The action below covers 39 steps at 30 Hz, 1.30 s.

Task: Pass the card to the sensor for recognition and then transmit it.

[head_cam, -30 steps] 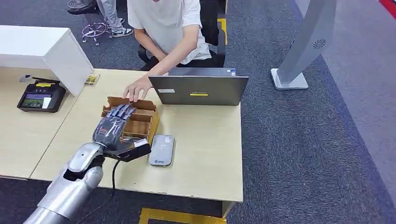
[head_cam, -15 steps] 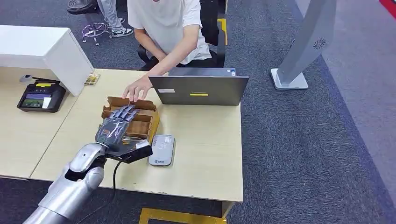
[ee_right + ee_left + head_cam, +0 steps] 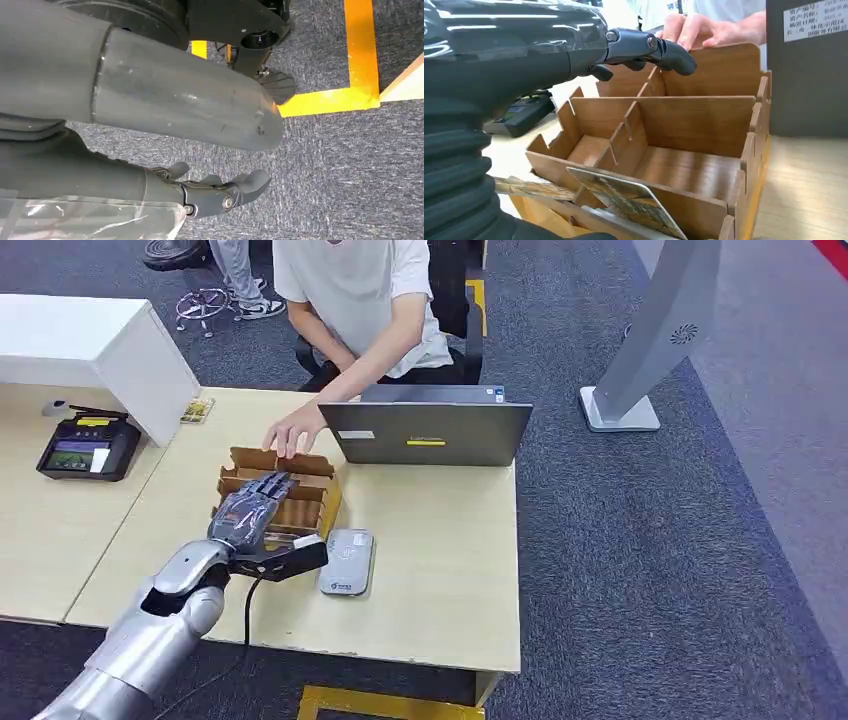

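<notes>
Left hand open over wooden organizer; card below palm, front slot.

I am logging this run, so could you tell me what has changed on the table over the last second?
The left hand has moved down a little, over the near part of the wooden card box, and holds nothing. The person's hand stays on the box's far edge; the card reader, laptop and payment terminal have not moved.

Grey carpet, light wooden table, yellow floor tape
</notes>
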Each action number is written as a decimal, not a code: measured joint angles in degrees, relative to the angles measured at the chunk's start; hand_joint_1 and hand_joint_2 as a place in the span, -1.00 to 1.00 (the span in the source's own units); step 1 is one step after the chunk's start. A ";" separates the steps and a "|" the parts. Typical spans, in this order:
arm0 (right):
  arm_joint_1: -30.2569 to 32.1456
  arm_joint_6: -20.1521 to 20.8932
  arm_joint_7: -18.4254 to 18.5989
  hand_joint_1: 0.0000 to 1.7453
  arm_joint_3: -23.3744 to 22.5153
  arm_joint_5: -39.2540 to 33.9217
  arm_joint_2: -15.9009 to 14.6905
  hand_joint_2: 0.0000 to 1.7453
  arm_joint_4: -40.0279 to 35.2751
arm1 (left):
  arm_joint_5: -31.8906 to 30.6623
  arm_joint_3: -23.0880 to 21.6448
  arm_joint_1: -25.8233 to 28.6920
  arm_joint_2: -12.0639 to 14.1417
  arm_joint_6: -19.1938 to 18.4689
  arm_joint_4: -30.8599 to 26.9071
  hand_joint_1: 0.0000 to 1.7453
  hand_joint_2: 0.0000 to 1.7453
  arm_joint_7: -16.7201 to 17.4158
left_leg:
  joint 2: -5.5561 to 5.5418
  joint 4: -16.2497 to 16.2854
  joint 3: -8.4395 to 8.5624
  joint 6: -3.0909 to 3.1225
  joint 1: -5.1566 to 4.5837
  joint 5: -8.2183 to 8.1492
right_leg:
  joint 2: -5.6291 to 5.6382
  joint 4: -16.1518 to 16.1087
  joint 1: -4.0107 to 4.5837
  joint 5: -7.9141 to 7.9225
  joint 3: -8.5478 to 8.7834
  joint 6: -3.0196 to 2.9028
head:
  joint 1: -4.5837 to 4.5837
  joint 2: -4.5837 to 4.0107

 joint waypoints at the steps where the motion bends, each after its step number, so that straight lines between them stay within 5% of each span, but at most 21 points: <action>1: 0.00 0.00 -0.02 -1.00 -0.09 0.00 0.00 -1.00 0.00 | 0.06 -0.13 -0.20 0.11 -0.09 0.28 -1.00 1.00 0.07 | 0.00 0.00 0.01 0.00 0.00 0.00 | 0.00 0.00 0.00 0.00 0.00 0.00 | -0.02 -0.02; 9: 0.24 0.02 -0.15 -1.00 -0.66 0.20 0.02 -1.00 0.00 | 0.63 -0.81 -0.77 0.63 -0.15 1.07 -1.00 1.00 1.11 | 0.01 0.00 0.00 -0.01 0.00 -0.01 | 0.01 0.00 0.00 0.00 0.00 0.00 | -0.02 -0.02; 10: 0.26 0.02 -0.15 -1.00 -0.72 0.30 0.02 -1.00 0.00 | 0.72 -0.83 -0.76 0.72 -0.09 1.07 1.00 1.00 1.18 | 0.00 0.00 0.00 -0.01 0.00 -0.01 | 0.01 0.00 0.00 0.00 0.00 0.00 | -0.02 0.00; 39: 0.25 0.35 -0.17 -1.00 -1.31 1.29 0.02 -1.00 0.00 | 4.22 -0.88 0.60 2.89 1.36 0.11 1.00 1.00 -1.25 | 0.00 0.00 0.00 -0.02 0.00 -0.01 | 0.00 0.00 0.00 0.00 0.02 0.00 | -0.02 0.00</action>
